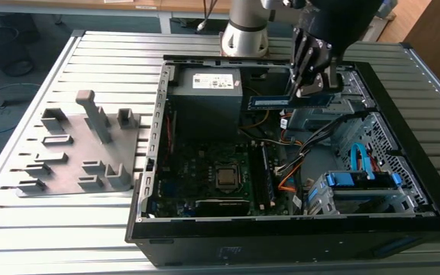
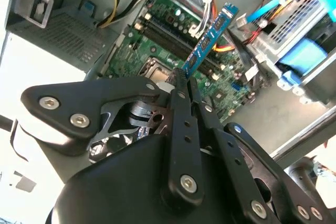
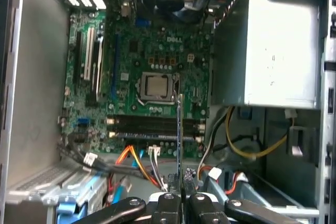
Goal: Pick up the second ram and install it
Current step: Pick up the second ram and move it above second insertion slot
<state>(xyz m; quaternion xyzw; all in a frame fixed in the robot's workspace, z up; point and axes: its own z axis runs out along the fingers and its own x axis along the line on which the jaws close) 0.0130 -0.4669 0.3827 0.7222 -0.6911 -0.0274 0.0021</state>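
Start at the exterior view's left. A grey rack [image 1: 78,152] with little stands sits on the bench [image 1: 21,240]. Just beside it is the open computer case [image 1: 281,240], lying on its side. Down inside you see the green board [image 1: 204,172] with the square chip [image 1: 226,177] in the middle. The long dark slots [image 1: 264,172] run next to the chip.

Now look higher, close to the pale power box [image 1: 204,86]. The second ram [image 1: 270,102] hangs in the air over the case, well above the slots, and touches nothing below. Your pincer [image 1: 315,86] is clamped near the middle of it, so the stick pokes out on both sides. In the second wrist view the blue-green stick [image 2: 207,40] juts out from the pinched tips [image 2: 181,77]. In the first wrist view you see it edge-on [image 3: 179,129], crossing over the slots [image 3: 152,128].

Here is what I think could go wrong. You hold only the middle, so the stick may tip or slide if it bumps something. The orange and white wires [image 3: 137,163] lie near the slots and could snag it. If the stick goes down crooked, it may jam or bend.
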